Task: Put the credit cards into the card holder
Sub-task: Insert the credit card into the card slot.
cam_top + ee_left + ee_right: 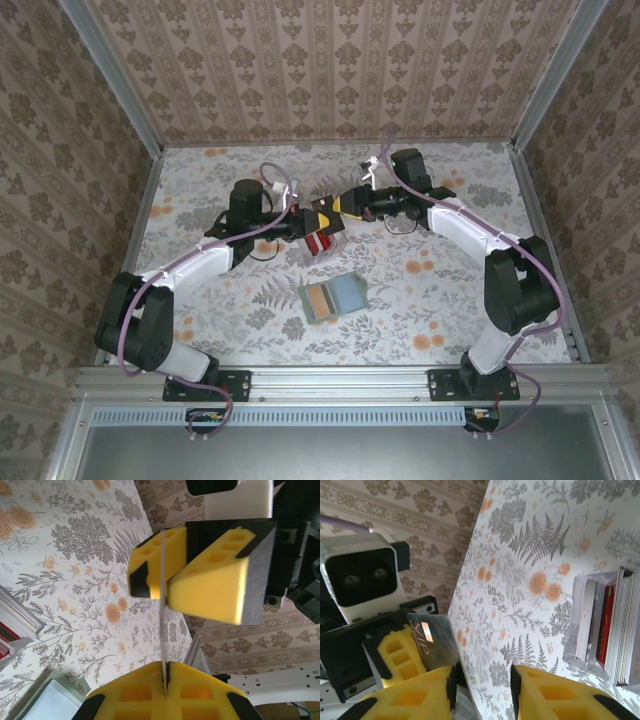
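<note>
Centrally in the overhead view, you see both arms meeting tip to tip above the flowered table (200, 180). Your left claw (165, 680) is pinched tight on a thin grey card (163, 630), seen edge-on. Your right claw (484, 677) stands partly open, its pads either side of that card's far end without clamping it. The red credit cards (320, 243) sit just below the claws. The card holder (333, 297) lies open lower in the frame, apart from them.
</note>
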You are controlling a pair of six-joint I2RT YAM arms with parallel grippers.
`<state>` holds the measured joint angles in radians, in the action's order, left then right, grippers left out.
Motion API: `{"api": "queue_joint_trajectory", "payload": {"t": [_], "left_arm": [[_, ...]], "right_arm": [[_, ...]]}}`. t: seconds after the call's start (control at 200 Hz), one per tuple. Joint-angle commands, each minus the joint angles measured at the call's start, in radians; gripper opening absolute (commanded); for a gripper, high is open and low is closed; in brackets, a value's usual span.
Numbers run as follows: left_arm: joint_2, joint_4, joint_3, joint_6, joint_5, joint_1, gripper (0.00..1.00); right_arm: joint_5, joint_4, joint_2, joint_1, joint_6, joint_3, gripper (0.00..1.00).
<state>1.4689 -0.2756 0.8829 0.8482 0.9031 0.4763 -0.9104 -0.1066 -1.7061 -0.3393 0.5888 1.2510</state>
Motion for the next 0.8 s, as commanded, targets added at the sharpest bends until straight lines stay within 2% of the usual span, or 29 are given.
{"api": "queue_joint_trajectory", "payload": {"t": [0.0, 0.095, 0.3, 0.41, 0.435, 0.49, 0.555, 0.71, 0.795], "left_arm": [[0.014, -0.006, 0.05, -0.034, 0.05, 0.004, 0.0], [0.025, -0.003, 0.057, -0.034, 0.058, 0.004, 0.0], [0.034, -0.001, 0.051, -0.034, 0.058, 0.002, 0.0], [0.032, 0.006, 0.038, -0.031, 0.028, -0.009, 0.34], [0.028, 0.01, 0.033, -0.028, 0.016, -0.012, 0.39], [0.023, 0.018, 0.019, -0.021, -0.008, -0.013, 0.42], [0.009, 0.012, -0.009, -0.012, -0.03, -0.057, 0.44], [-0.036, 0.043, -0.093, -0.026, -0.056, -0.09, 0.44], [-0.069, 0.098, -0.138, -0.073, -0.072, -0.093, 0.43]], "right_arm": [[-0.073, -0.033, -0.009, -0.01, -0.03, 0.008, 0.35], [-0.08, -0.029, -0.01, -0.016, -0.031, 0.008, 0.3], [-0.104, -0.014, -0.005, -0.018, -0.032, 0.0, 0.08], [-0.087, -0.01, 0.009, -0.018, -0.031, -0.022, 0.03], [-0.085, -0.007, 0.013, -0.018, -0.03, -0.03, 0.03], [-0.071, -0.006, 0.028, -0.018, -0.03, -0.051, 0.03], [-0.05, -0.019, 0.047, -0.018, -0.043, -0.081, 0.03], [0.004, -0.072, 0.089, -0.027, -0.084, -0.182, 0.03], [0.075, -0.073, 0.126, -0.054, -0.099, -0.261, 0.03]]}}
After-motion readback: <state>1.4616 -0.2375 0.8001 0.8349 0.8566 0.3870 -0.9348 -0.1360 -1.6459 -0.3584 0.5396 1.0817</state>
